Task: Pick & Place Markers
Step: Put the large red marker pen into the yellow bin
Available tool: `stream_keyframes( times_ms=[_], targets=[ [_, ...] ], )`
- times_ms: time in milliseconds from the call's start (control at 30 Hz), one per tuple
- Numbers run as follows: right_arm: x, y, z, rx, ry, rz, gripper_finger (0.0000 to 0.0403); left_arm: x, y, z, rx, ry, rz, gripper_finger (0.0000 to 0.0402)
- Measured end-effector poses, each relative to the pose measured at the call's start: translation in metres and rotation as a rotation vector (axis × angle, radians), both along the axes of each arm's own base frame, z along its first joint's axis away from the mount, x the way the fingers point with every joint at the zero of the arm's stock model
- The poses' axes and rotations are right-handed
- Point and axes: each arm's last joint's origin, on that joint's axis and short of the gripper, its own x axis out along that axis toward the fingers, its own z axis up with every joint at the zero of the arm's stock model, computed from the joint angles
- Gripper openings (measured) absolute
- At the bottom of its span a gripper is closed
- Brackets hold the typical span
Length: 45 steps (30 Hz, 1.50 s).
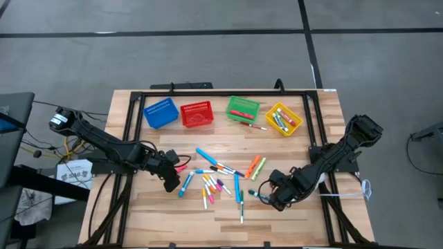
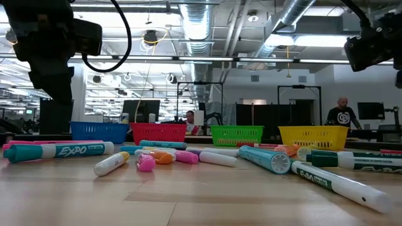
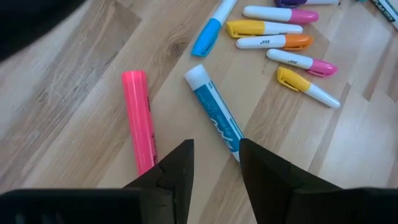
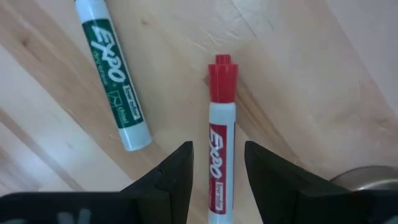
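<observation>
The markers lie scattered over the middle of the wooden table, most of them in a loose heap between my two arms, with a few already sitting in the baskets along the far edge.

Through the right wrist camera I have a red marker lying between the fingers of the right gripper, cap pointing away from me. The fingers stand a little apart on either side of its white body, and I cannot tell whether they are touching it (the gaps look very thin). A green marker lies just beside it, flat on the wood. From above, this gripper is low at the right end of the heap.

The left gripper is partly open with nothing in it. A pink marker lies by one finger, its near end passing behind that finger, and a blue marker points toward the gap. Beyond them are white markers with yellow, orange and pink caps. From above, that gripper sits at the left edge of the heap.

Along the far side stand the blue basket, the red basket, the green basket and the yellow basket. One more marker lies on the table between the green and yellow ones.

In the low camera, people show in the room behind.
</observation>
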Motion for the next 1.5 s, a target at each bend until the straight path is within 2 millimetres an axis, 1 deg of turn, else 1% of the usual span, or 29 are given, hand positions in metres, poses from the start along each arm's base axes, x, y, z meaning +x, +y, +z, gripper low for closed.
stream_keyframes(
  times_ms=[233,467,633,733,800,900,1033,1067,1200,1267,1500],
  targets=[
    [-0.008,-0.006,-0.014,-0.02,0.027,0.028,0.0152,0.0,0.0,0.0,0.0,0.0,0.0,0.0127],
    [-0.008,-0.006,-0.029,0.039,-0.04,0.055,0.0177,0.0,0.0,0.0,0.002,-0.001,0.001,0.0127],
    [-0.014,-0.011,-0.037,0.03,-0.033,0.013,0.0181,0.0,0.0,0.0,0.01,-0.005,0.007,0.0127],
    [-0.017,-0.013,-0.041,0.025,-0.026,-0.005,0.0169,0.001,0.0,0.0,0.014,-0.011,0.01,0.0127],
    [-0.017,-0.013,-0.041,0.024,-0.023,-0.007,0.0153,0.001,0.0,0.0,0.014,-0.011,0.01,0.0127],
    [-0.016,-0.016,-0.042,0.021,-0.023,-0.042,0.0114,0.001,0.0,0.0,0.013,-0.013,0.01,0.0127],
    [-0.011,-0.019,-0.04,0.035,-0.02,-0.08,0.0048,0.001,0.0,0.0,0.013,-0.014,0.01,0.0127],
    [-0.009,-0.02,-0.038,0.041,-0.021,-0.082,0.0042,0.001,0.0,0.0,0.012,-0.014,0.01,0.0127],
    [0.003,-0.027,-0.033,0.05,-0.025,-0.103,0.0044,0.001,0.0,0.001,0.012,-0.015,0.01,0.0127],
    [0.012,-0.033,-0.029,0.029,-0.058,-0.107,0.0044,0.001,0.0,0.001,0.017,-0.023,0.015,0.0127],
    [0.039,-0.065,-0.012,-0.031,-0.098,-0.084,0.0043,0.006,0.001,0.003,0.007,-0.076,0.041,0.0127]
  ],
)
